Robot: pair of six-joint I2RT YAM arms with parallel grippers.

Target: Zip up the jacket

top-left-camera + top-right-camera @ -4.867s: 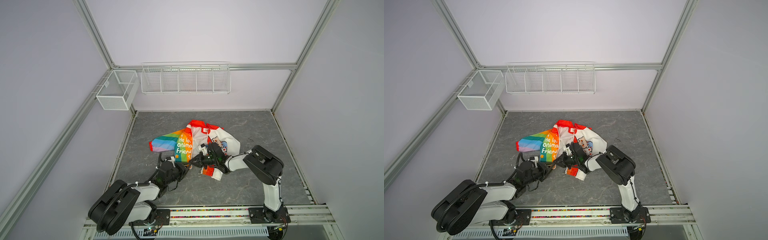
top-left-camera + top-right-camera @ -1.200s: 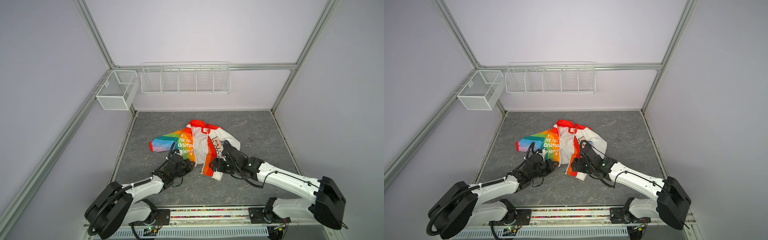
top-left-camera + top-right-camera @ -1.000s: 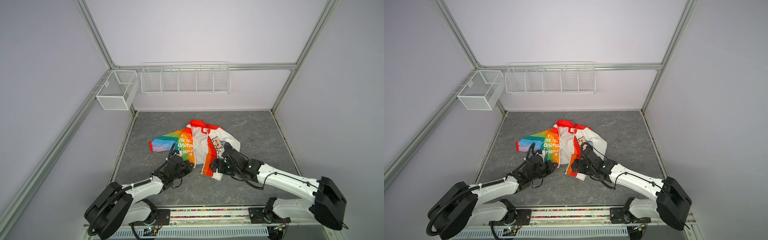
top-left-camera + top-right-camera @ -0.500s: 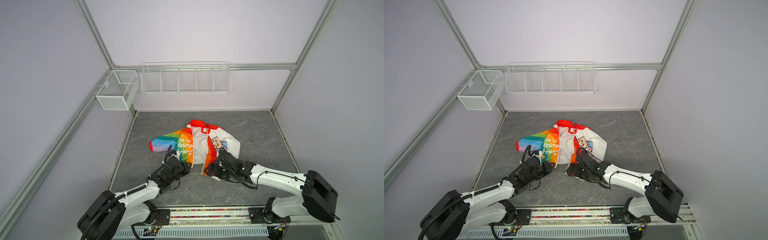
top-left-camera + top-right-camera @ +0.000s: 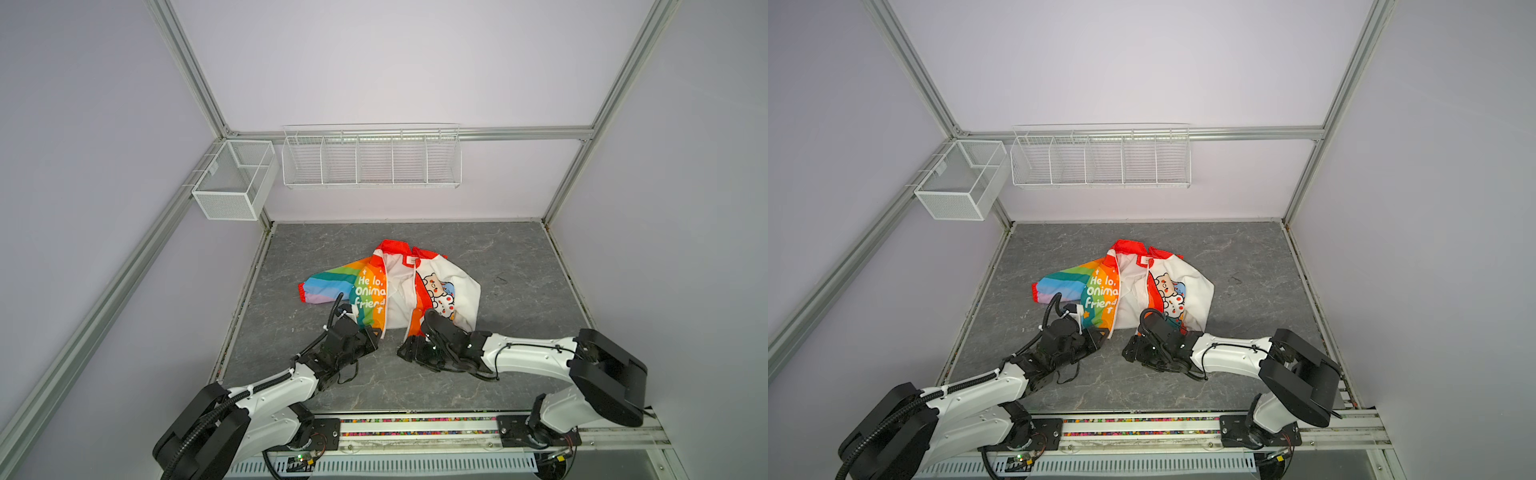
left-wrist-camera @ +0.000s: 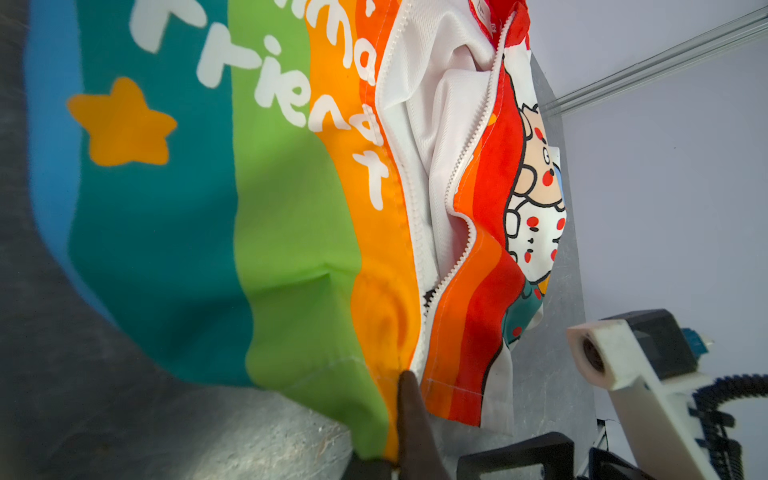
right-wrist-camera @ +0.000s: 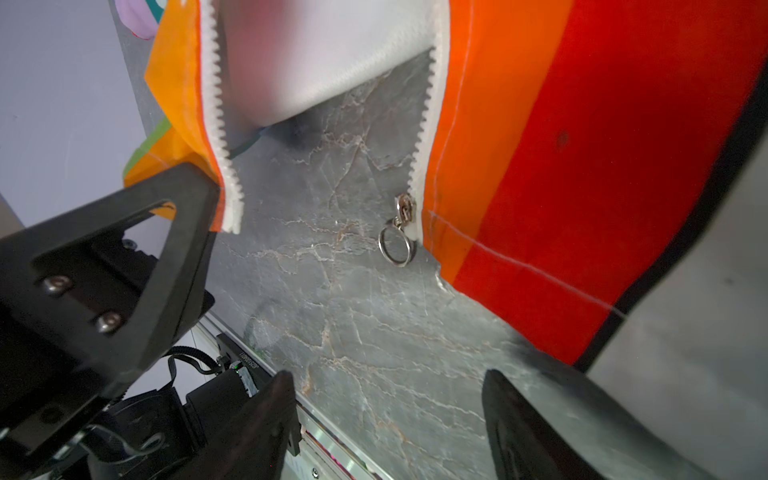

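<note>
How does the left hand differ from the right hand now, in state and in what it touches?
The left hand is shut, pinching the hem of the jacket on the rainbow panel; the right hand is open and holds nothing. The left hand touches cloth; the right hand's fingers stand apart over the table, short of the zipper slider. Both are black and sit at the jacket's near hem.

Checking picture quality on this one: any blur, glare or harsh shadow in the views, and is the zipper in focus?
Both top views: even soft light, sharp, no glare on the jacket. Left wrist: zipper teeth sharp, the left fingertip and nearest fabric blurred. Right wrist: zipper pull ring crisp, the right gripper and white lining out of focus.
</note>
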